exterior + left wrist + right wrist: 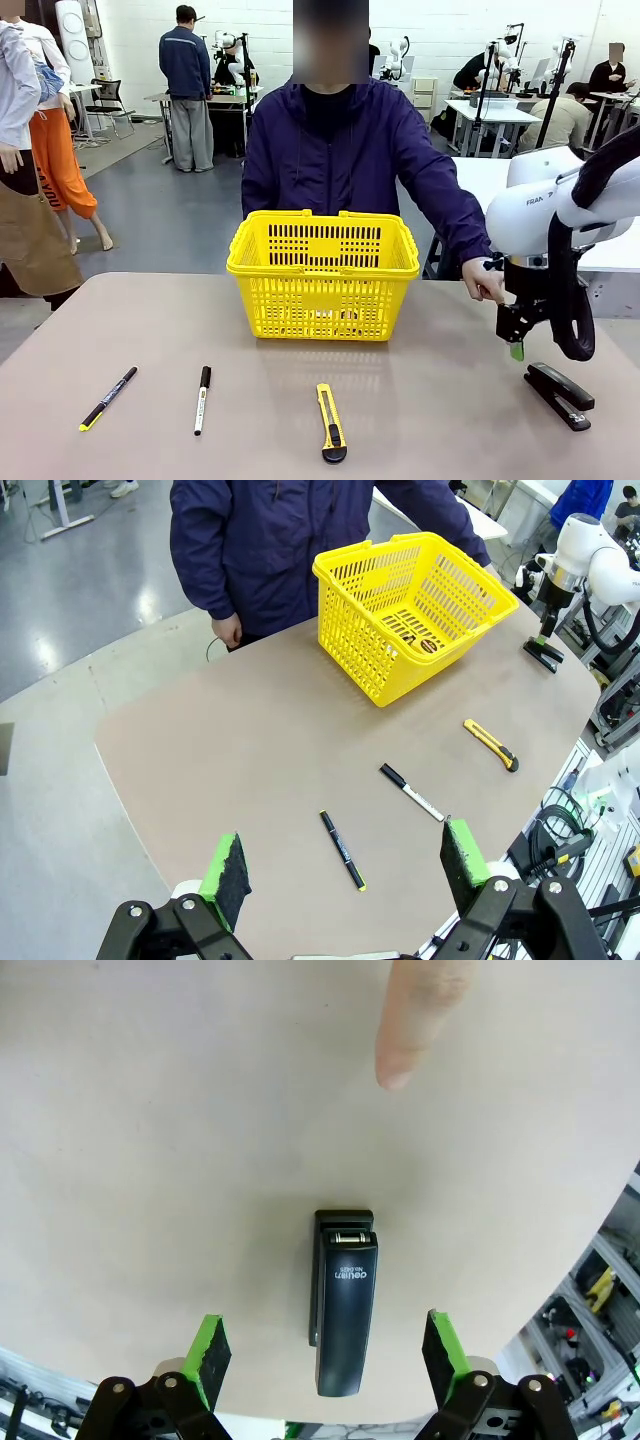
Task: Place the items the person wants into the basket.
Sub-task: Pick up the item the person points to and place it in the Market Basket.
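Hovering over the black desk stapler (345, 1310) near the right edge of the worktop (440, 410), the right gripper (325, 1325) holds its jaws spread wide. The left gripper (343, 835) gapes too, and the bright yellow slotted plastic basket (322, 268) stands by the far edge.

Table surface and contents
The beige table (440, 425) carries a yellow basket (322, 300) upright at its far middle. Along the near side, from the robot's left, lie a black pen (108, 398) with yellow tip, a white marker (202, 399) with black cap, a yellow utility knife (330, 422) and a black stapler (559, 395), all flat and apart.
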### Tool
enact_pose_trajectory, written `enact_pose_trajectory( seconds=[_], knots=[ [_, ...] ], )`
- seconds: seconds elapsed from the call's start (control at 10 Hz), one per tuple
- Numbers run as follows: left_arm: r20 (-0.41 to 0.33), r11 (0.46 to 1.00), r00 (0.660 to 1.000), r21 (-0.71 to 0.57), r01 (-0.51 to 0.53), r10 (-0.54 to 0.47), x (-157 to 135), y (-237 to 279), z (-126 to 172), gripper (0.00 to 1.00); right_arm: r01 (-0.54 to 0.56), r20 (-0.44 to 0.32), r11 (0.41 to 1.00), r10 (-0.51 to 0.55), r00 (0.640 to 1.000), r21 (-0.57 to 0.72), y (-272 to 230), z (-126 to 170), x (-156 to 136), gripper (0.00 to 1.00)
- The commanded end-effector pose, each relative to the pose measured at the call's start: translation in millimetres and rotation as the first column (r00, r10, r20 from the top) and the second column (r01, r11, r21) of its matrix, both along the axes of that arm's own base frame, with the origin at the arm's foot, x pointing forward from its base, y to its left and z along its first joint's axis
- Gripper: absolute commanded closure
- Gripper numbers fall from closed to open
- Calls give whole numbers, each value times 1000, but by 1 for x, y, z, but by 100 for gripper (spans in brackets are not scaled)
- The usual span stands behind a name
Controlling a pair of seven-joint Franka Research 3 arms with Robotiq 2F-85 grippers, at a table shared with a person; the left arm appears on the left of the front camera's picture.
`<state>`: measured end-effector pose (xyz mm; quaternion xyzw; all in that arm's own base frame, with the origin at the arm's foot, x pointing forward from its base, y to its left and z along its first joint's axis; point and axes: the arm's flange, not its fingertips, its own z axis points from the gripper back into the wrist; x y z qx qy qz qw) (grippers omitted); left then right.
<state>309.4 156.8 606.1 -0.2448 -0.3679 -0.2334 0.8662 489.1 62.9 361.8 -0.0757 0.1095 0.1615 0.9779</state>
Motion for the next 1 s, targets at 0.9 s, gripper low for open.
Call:
enact_pose_trajectory(
  seconds=[0.9],
  knots=[
    [19, 1000, 1000, -11, 12, -12, 0, 2, 0, 0, -23, -2, 998, 23, 1000, 56, -34, -27, -29, 0]
  ],
)
